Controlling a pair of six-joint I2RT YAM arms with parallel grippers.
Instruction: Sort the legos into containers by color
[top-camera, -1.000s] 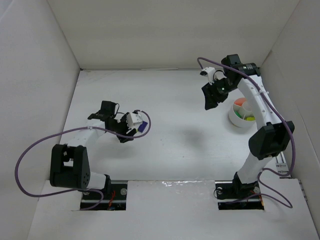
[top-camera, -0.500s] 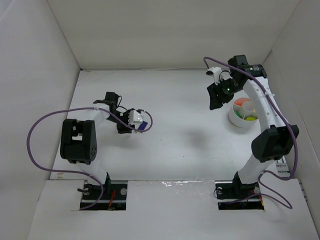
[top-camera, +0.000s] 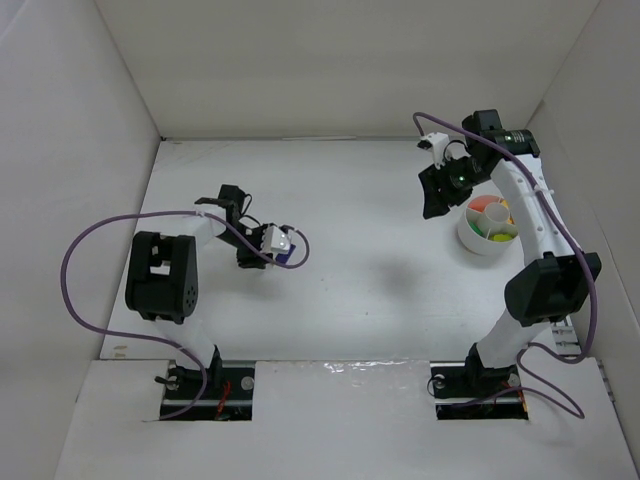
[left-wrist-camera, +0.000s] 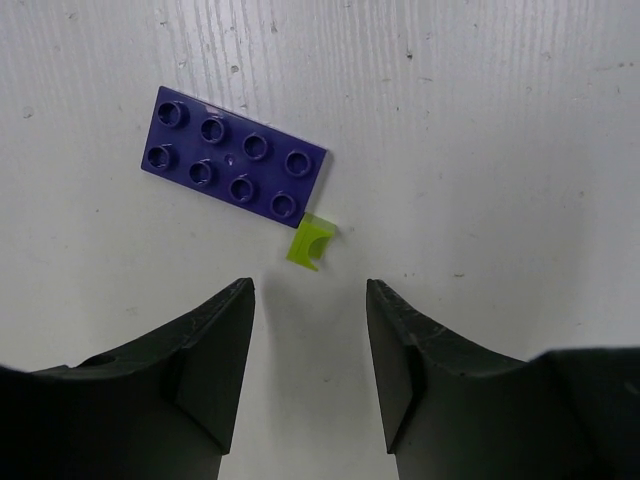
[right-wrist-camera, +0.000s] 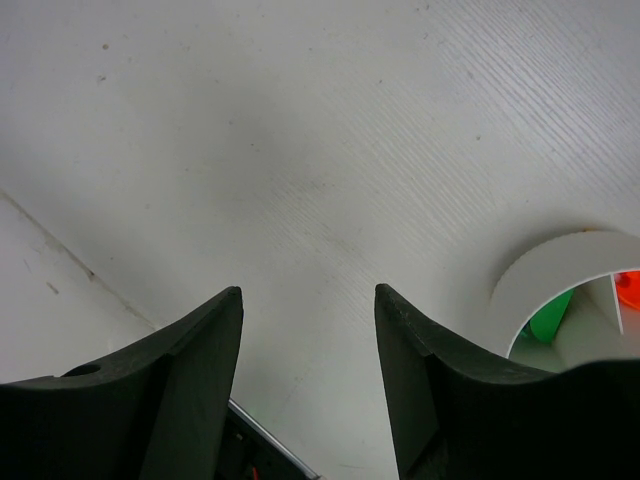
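As the left hand, half-open and empty, is narrowing toward the lime lego at its 12 o'clock, a pick is probably starting; right hand waiting open, empty

Left gripper over the table: small piece lies on the table just ahead of the fingertips, in line with the gap between them. Flat plate lies further ahead and to the left, also flat on the table, long side running left to right. Small piece sits at the plate's near right corner, touching or just beside, can't tell. Right gripper, well apart from the left one: bowl stands on the table to its right, just beside the right finger. Inside the bowl, several pieces in neighbouring compartments, dividers between them.
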